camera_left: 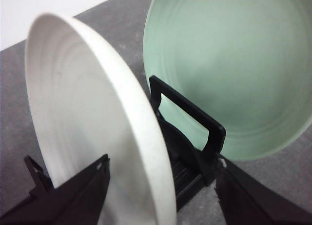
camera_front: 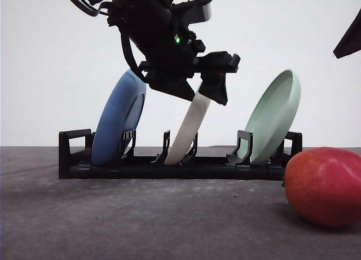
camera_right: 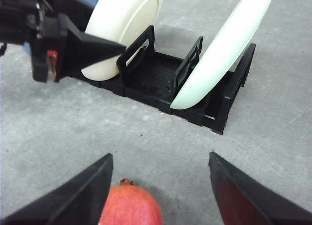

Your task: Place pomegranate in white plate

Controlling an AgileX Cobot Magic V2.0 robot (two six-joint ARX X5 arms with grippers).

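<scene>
**Left claw astride the white plate's rim, pomegranate waiting on the tabletop**

I am watching the left claw (camera_left: 161,195) from its wrist camera: its two dark fingers (camera_left: 73,195) are standing spread, one on either side of the white plate (camera_left: 83,127), and I cannot tell whether either is touching the rim. In the front view the same claw (camera_front: 211,82) is hanging over the top edge of that plate (camera_front: 189,130), which is leaning in the middle slot of the black rack (camera_front: 169,167). The blue plate (camera_front: 115,122) is leaning in the slot to its left, and the pale green plate (camera_front: 273,116) in the slot to its right.

The right claw (camera_right: 158,186) is hovering with its fingers spread wide above the grey tabletop (camera_right: 58,117), gripping nothing. The pomegranate (camera_right: 129,205) is lying just beneath it, between the fingers, its small stem end pointing toward the rack (camera_right: 156,81). From the front, the pomegranate (camera_front: 324,186) is resting on the tabletop (camera_front: 141,220) at the right, just in front of the rack's end and well apart from the white plate.
</scene>
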